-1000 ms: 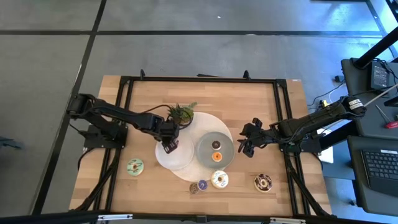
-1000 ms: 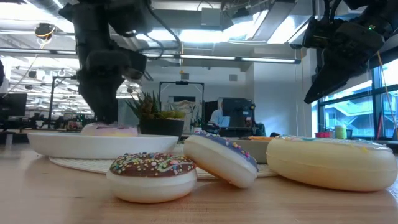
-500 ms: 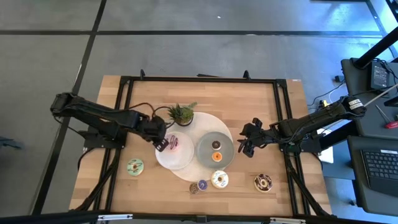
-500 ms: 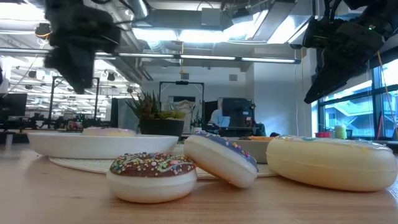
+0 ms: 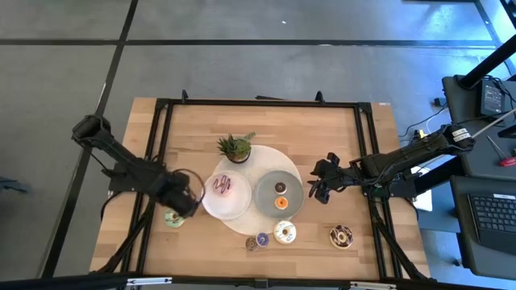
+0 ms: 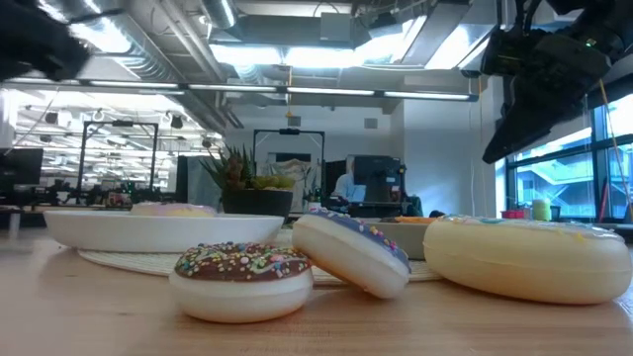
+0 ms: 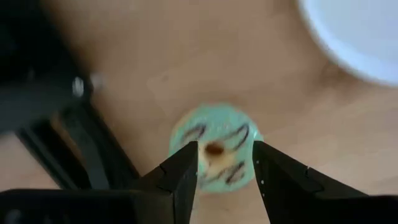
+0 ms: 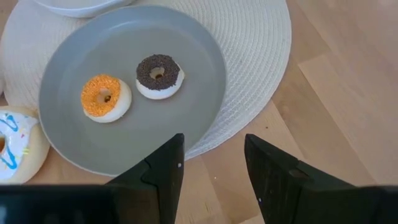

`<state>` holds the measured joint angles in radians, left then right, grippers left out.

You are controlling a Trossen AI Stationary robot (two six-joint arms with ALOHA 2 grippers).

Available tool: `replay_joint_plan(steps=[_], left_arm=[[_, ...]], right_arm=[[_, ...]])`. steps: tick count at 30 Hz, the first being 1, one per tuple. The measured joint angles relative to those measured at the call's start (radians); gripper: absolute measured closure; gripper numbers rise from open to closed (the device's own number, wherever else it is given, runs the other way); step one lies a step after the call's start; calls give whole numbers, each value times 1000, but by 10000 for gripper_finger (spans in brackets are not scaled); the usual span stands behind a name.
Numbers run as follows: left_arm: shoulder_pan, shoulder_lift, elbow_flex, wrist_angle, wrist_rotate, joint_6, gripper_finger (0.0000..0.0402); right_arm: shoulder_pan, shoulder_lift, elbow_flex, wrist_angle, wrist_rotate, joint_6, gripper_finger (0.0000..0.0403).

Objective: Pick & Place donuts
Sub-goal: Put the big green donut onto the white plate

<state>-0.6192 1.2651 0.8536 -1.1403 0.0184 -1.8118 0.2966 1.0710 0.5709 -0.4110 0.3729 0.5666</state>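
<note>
— Two donuts on the grey plate [image 8: 74, 118]?
— Yes, orange donut [image 8: 106, 98] beside chocolate donut [image 8: 159, 76]; pink donut [image 5: 222, 184] on the white plate [image 5: 211, 205].
— Left claw [image 7: 225, 168]?
— Above the green donut [image 7: 216, 153] on the bench [image 5: 314, 133], fingers apart, empty.
— Right claw [image 8: 211, 165]?
— Apart, empty, near the grey plate.

table [image 5: 322, 129] | woven mat [image 5: 242, 223]; plant [image 5: 235, 147]; several donuts [image 5: 284, 232]

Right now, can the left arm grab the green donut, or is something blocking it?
Probably yes. The left gripper hangs open right over the green donut, which lies alone on bare table. Nothing sits between them, and the white plate is off to the side.
</note>
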Motion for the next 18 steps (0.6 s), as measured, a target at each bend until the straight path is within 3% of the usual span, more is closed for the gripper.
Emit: replay_joint_plan(steps=[10, 18], left_arm=[[-187, 1, -74, 39, -4, -411, 257], [-219, 1, -204, 220, 6, -453, 254]], right_arm=[[0, 1, 0, 13, 0, 0, 233], [0, 1, 0, 30, 0, 1, 233]])
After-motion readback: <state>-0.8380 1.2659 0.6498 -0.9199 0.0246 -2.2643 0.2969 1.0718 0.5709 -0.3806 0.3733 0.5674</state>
